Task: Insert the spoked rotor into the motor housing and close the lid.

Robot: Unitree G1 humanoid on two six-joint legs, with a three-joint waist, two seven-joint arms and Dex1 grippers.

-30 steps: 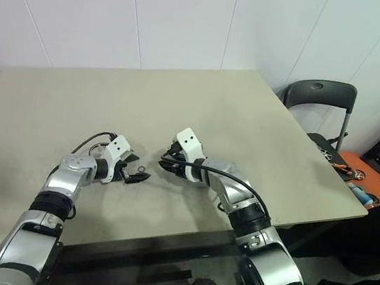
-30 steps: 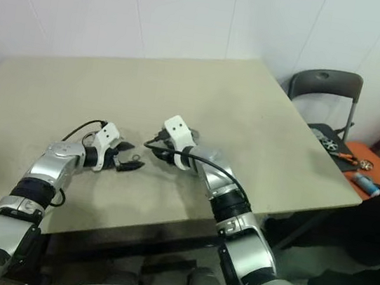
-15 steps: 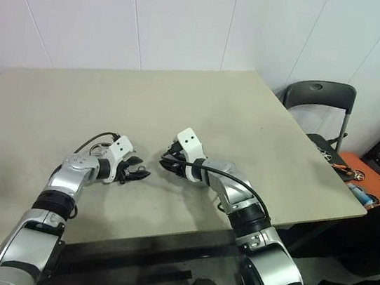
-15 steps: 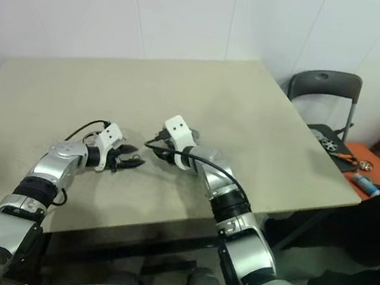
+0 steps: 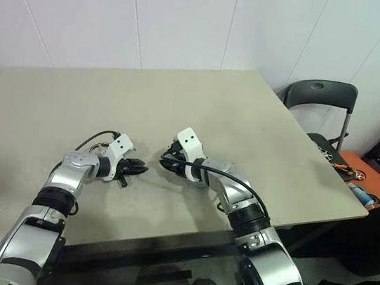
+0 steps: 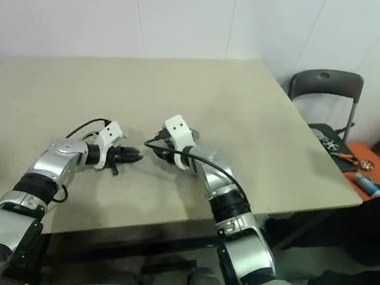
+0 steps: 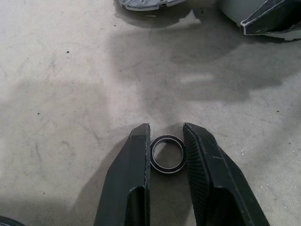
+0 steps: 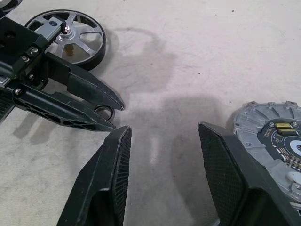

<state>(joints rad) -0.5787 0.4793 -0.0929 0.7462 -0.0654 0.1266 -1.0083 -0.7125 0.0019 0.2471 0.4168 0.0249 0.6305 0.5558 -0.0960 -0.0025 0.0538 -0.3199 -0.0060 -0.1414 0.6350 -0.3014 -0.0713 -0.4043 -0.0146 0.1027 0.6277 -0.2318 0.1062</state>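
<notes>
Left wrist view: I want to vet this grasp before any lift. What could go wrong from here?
1. The left gripper pinches the small black ring, not the spoked rotor, which lies on the table; effort may go to the wrong part.
2. The ring is thin, lies flat and is held only at its edges, so it could slip or flip out when lifted.

Both arms reach in over the table, forearms angled toward each other, grippers low and nearly nose to nose. The left gripper (image 7: 165,141) points down and inward, its two black fingers (image 7: 134,169) drawn narrow with just a slim gap between them. The right gripper (image 8: 162,141) faces it, tilted down, fingers (image 8: 110,174) spread well apart, gripping nothing.
</notes>
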